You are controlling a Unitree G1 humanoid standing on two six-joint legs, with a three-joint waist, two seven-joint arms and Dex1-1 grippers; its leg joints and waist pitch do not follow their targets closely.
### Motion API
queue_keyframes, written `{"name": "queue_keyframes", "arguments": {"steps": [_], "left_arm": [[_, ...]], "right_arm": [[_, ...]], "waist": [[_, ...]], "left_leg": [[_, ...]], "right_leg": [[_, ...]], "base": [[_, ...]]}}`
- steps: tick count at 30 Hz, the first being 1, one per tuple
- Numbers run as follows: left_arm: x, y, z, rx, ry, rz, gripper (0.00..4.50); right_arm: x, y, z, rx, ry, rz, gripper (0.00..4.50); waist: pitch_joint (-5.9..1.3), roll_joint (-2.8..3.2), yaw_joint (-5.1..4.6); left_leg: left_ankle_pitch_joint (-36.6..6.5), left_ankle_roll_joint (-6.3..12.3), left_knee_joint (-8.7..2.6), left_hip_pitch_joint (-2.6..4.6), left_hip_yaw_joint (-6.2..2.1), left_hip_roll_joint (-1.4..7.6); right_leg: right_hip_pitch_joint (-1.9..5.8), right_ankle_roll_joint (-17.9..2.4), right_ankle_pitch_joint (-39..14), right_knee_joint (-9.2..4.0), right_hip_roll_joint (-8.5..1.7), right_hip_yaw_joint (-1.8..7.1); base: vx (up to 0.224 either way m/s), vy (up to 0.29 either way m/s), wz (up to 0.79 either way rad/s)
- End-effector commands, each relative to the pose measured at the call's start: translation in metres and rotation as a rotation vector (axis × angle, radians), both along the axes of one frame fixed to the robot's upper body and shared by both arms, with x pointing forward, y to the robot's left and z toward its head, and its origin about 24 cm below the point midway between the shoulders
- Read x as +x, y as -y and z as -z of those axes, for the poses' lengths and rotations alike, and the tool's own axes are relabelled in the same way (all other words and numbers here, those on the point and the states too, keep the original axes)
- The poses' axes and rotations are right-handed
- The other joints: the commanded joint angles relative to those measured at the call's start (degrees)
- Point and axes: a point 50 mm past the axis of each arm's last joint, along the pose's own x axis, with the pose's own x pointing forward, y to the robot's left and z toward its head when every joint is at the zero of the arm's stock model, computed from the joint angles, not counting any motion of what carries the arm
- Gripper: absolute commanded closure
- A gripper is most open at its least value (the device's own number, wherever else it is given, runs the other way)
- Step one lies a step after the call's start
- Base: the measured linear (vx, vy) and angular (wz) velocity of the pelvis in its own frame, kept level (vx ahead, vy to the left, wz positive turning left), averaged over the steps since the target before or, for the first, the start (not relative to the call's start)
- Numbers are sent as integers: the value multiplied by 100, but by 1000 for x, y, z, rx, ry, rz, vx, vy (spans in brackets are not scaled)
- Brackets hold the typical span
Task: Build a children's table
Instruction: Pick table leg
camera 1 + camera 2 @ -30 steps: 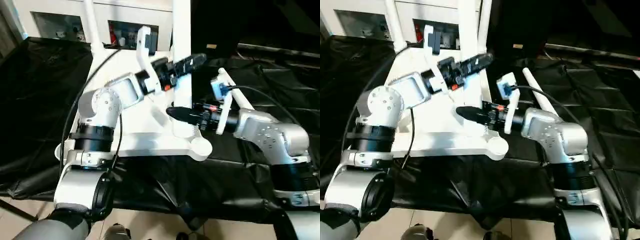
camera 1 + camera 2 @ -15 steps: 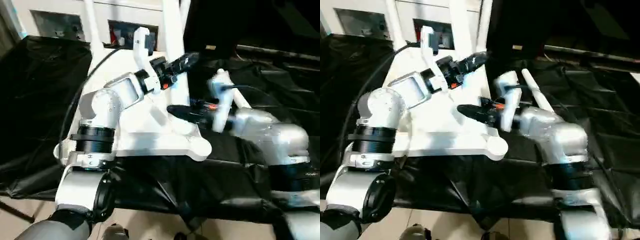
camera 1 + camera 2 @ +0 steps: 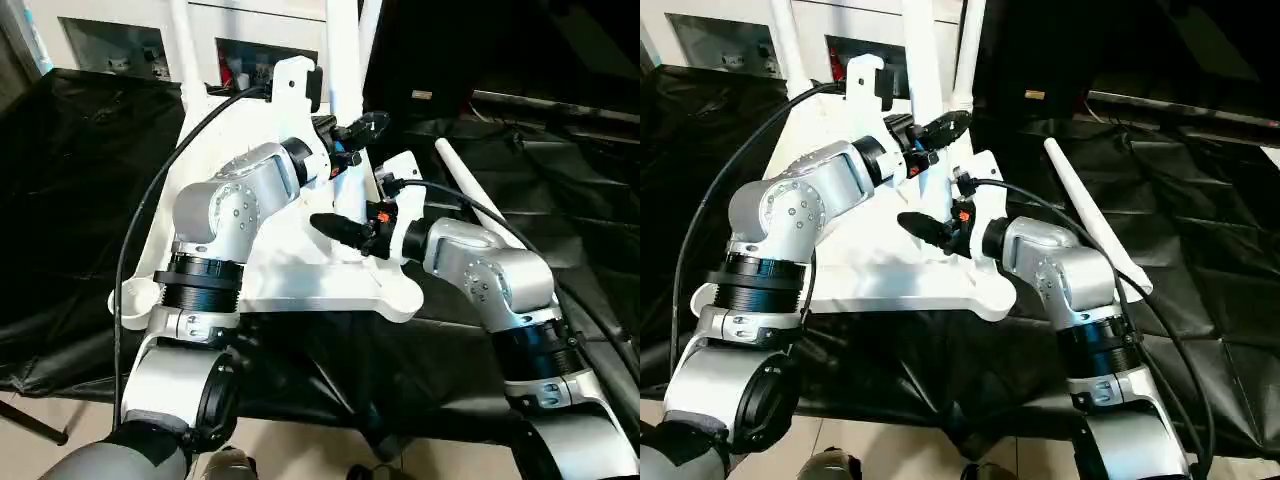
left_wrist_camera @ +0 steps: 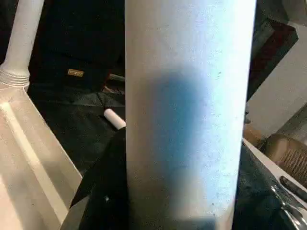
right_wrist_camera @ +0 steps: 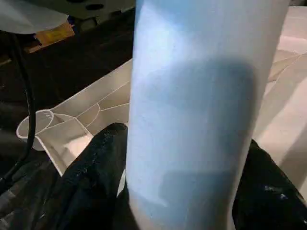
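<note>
Both silver forearms are reaching forward over the work, converging toward the middle. The left gripper point(image 3: 362, 127) is pointing forward and to the right, its black fingers point(image 4: 103, 191) lying on either side of a white leg point(image 4: 189, 110). The right gripper point(image 3: 335, 226) is sitting lower and nearer, pointing left, its black fingers point(image 5: 93, 167) likewise flanking the same leg, wrist bent inward.

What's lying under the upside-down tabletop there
A black cloth shows around the tabletop at the left, right and front, and a loose leg lies on it to the right. Whatever sits directly beneath is covered by the tabletop and both arms.
</note>
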Motion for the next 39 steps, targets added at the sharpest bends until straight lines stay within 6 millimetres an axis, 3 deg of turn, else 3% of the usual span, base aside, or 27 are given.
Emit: {"name": "queue_keyframes", "arguments": {"steps": [1,6,10,11,14,17,27,28,29,32,35,39], "left_arm": [[-3,2,-10,-6,64,17,205],[-9,3,-14,-93,69,155,158],[-11,-3,-9,-150,31,282,130],[-11,-3,-9,-151,29,290,170],[-14,-5,-7,-159,28,362,168],[-18,-5,-10,-164,50,416,210],[-13,-7,-13,-184,54,384,252],[-13,-8,-13,-179,56,384,253],[-13,-8,-13,-179,56,384,254],[-12,-9,-14,-151,70,365,255],[-8,-10,-13,-78,77,292,256],[-2,-9,-11,16,66,172,259]], "right_arm": [[3,9,-5,8,8,24,203],[-10,15,-19,103,41,-152,205],[-26,26,-34,218,46,-314,210],[-26,27,-35,220,46,-318,211],[-32,32,-39,243,41,-394,212],[-36,34,-41,259,36,-430,212],[-32,37,-40,211,54,-385,212],[-31,36,-38,210,36,-380,156],[-31,36,-38,211,35,-381,142],[-30,33,-38,217,14,-373,124],[-17,29,-31,103,55,-223,97],[-8,22,-22,45,50,-126,98]], "waist": [[-501,-30,-18],[-506,-38,2],[-499,-37,28],[-505,-34,30],[-489,-11,14],[-493,-13,23],[-506,-17,25],[-507,-30,23],[-506,-22,26],[-500,-26,19],[-497,-43,-3],[-499,-8,-14]], "left_leg": [[-997,-68,-365,89,23,45],[-889,43,-345,75,40,33],[-908,161,-341,74,35,36],[-907,158,-340,81,36,38],[-1057,43,-349,87,29,41],[-1078,19,-354,88,20,52],[-976,-18,-341,83,24,50],[-968,-17,-338,81,27,47],[-964,-10,-340,86,26,48],[-998,-18,-342,86,25,46],[-1010,-107,-351,83,21,47],[-1067,-171,-360,100,14,51]], "right_leg": [[400,-683,-1407,-403,-203,181],[434,-840,-1121,-375,-198,186],[435,-872,-1230,-379,-200,181],[430,-875,-1273,-387,-204,178],[416,-828,-1587,-421,-208,169],[414,-824,-1585,-419,-213,171],[419,-892,-1413,-393,-216,174],[424,-894,-1400,-393,-214,173],[421,-898,-1395,-388,-211,174],[419,-849,-1512,-401,-214,171],[406,-746,-1624,-408,-213,171],[394,-658,-1724,-411,-214,174]], "base": [[0,0,0],[0,0,0],[0,0,0],[0,0,0],[0,0,0],[0,0,0],[0,0,0],[0,0,0],[0,0,0],[0,0,0],[0,0,0],[0,0,0]]}}
